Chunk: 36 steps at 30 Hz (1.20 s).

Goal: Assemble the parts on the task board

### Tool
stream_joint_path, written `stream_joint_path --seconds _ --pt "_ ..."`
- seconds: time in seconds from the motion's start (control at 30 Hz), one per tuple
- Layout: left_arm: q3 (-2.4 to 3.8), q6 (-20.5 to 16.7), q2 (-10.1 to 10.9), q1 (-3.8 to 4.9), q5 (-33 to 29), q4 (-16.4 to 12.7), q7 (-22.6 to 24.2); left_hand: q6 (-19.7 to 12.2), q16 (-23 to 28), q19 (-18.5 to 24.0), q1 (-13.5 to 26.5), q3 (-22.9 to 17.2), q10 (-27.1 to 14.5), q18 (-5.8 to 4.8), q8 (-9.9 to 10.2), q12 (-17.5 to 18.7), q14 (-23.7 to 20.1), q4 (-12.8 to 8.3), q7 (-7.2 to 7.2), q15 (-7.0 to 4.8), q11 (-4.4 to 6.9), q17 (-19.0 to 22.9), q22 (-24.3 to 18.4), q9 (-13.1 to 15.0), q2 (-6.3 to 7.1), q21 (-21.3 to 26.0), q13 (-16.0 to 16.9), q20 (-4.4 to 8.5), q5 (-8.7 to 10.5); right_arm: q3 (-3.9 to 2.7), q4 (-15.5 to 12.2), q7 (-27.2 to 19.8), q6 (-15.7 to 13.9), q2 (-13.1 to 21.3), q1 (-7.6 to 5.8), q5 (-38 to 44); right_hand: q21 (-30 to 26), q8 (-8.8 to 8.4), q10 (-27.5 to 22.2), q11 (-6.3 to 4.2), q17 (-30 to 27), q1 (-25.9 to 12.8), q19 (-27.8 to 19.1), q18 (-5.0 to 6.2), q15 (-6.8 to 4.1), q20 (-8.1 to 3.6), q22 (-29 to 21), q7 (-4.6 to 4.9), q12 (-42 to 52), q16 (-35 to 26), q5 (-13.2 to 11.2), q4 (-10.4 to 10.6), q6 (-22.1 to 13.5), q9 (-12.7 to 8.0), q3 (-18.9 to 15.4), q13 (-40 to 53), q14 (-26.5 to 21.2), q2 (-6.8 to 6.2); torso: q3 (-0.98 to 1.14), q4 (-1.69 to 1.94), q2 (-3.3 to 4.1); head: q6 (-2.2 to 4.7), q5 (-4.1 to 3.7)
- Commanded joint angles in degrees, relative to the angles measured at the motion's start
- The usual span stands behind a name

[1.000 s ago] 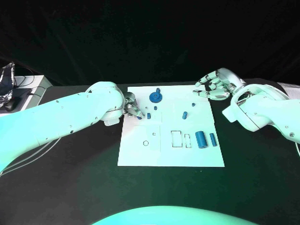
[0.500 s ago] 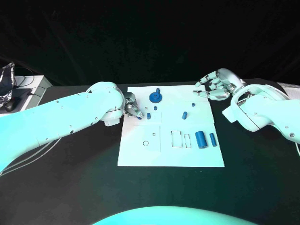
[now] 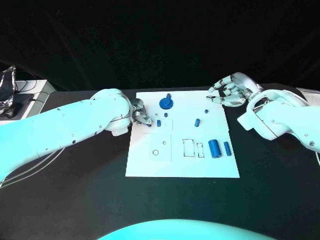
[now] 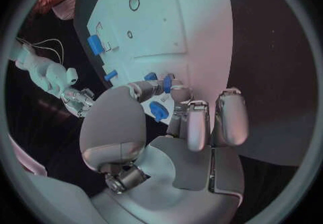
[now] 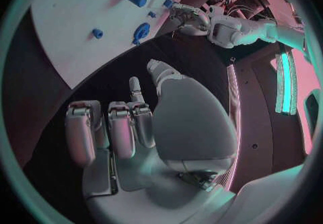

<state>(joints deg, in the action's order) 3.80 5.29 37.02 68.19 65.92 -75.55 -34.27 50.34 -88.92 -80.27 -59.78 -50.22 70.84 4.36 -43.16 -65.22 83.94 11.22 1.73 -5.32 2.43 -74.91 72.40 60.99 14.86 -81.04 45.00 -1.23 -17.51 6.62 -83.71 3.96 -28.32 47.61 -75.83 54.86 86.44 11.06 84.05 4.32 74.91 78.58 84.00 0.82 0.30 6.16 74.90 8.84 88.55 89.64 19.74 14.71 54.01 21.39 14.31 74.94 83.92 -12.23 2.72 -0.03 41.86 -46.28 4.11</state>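
Note:
The white task board (image 3: pixel 181 162) lies mid-table. My left hand (image 3: pixel 140 116) is at its left edge, where thumb and a finger pinch a small blue peg (image 3: pixel 158 122) that stands on the board; the left wrist view shows the peg (image 4: pixel 166 83) between the fingertips (image 4: pixel 180 93). A blue gear-like part (image 3: pixel 166 103) sits near the far edge. A short blue piece (image 3: pixel 197 122) and two blue cylinders (image 3: pixel 215 148) lie to the right. My right hand (image 3: pixel 228 93) hovers off the far right corner with fingers curled and nothing in them.
A crumpled silver object (image 3: pixel 1 90) sits on a white box at the table's far left, with cables beside it. Pale sheets (image 3: pixel 315 97) lie at the right edge. Outlined slots (image 3: pixel 188 148) mark the board's middle.

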Motion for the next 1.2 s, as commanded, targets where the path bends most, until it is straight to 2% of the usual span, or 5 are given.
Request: stream_joint_path --seconds 0.03,0.23,0.4,0.73,1.2 --pt "-0.19 -3.0 0.4 -0.62 -1.4 -0.7 0.3 -0.2 0.4 -0.1 -1.3 -8.4 0.3 -0.44 -0.3 0.0 5.3 -8.3 0.09 -0.12 -0.14 -12.5 0.1 0.0 -1.67 0.1 0.2 0.26 0.01 -0.02 -0.1 -0.5 0.6 0.1 0.04 0.5 -0.2 0.17 4.2 -0.22 14.0 -0.5 4.3 0.14 -0.39 -0.36 12.6 -0.03 -0.2 0.0 -0.3 0.3 -0.4 0.1 -0.1 13.4 5.8 -0.14 0.0 0.09 -0.01 -0.04 -0.11" --pt "-0.15 -5.5 1.2 -1.36 -1.0 -1.8 0.5 -0.2 0.4 -0.2 -1.2 -8.5 0.4 -0.46 -0.3 0.0 5.3 -8.4 0.14 -0.09 -0.19 -12.5 0.2 0.0 -2.01 0.0 0.2 0.24 0.29 -0.02 0.0 -0.5 0.6 0.1 0.07 0.5 -0.2 0.17 4.2 -0.22 14.0 -0.5 4.3 0.14 -0.39 -0.36 12.6 -0.03 -0.2 0.0 -0.3 0.3 -0.4 0.1 -0.1 13.4 5.8 -0.14 0.05 0.12 -0.05 -0.14 0.01" --pt "-0.14 -7.1 1.5 -2.24 0.1 -2.3 0.6 -0.4 0.5 -0.3 -0.9 -8.2 0.6 -0.49 -0.1 -0.1 5.2 -8.5 0.28 0.01 -0.31 -12.4 0.4 -0.1 -2.74 -0.1 0.2 0.16 1.04 -0.02 0.0 -0.5 0.6 0.1 0.11 0.6 -0.2 0.17 4.2 -0.22 14.0 -0.5 4.3 0.14 -0.39 -0.36 12.6 -0.03 -0.2 0.0 -0.3 0.3 -0.4 0.1 -0.1 13.4 5.8 -0.14 -0.01 0.04 -0.02 -0.24 0.0" --pt "-0.12 -9.8 1.4 -3.13 3.6 -2.7 1.4 -0.4 0.4 -0.4 -0.8 -7.4 1.0 -0.55 0.1 -0.6 5.3 -8.7 0.3 0.09 -0.35 -12.4 0.6 -0.3 -2.64 -0.2 0.8 0.09 1.37 -0.02 -0.1 -0.5 0.6 0.2 0.16 0.6 -0.2 0.17 4.2 -0.22 14.0 -0.5 4.3 0.14 -0.39 -0.36 12.6 -0.03 -0.2 0.0 -0.3 0.3 -0.4 0.1 -0.1 13.4 5.8 -0.14 0.05 -0.1 0.05 -0.04 0.02" --pt "-0.03 -5.4 0.8 -3.23 6.0 -2.2 0.5 -0.2 0.2 -0.4 -0.8 -6.0 1.3 -0.55 0.1 -0.8 5.4 -8.8 0.21 0.15 -0.32 -12.7 0.7 -0.5 -2.34 -0.2 1.1 0.01 1.58 -0.02 0.0 -0.5 0.7 0.2 0.17 0.6 -0.2 0.17 4.2 -0.22 14.0 -0.5 4.3 0.14 -0.39 -0.36 12.6 -0.03 -0.2 0.0 -0.3 0.3 -0.4 0.1 -0.1 13.4 5.8 -0.14 0.03 -0.04 0.01 -0.31 -0.07"
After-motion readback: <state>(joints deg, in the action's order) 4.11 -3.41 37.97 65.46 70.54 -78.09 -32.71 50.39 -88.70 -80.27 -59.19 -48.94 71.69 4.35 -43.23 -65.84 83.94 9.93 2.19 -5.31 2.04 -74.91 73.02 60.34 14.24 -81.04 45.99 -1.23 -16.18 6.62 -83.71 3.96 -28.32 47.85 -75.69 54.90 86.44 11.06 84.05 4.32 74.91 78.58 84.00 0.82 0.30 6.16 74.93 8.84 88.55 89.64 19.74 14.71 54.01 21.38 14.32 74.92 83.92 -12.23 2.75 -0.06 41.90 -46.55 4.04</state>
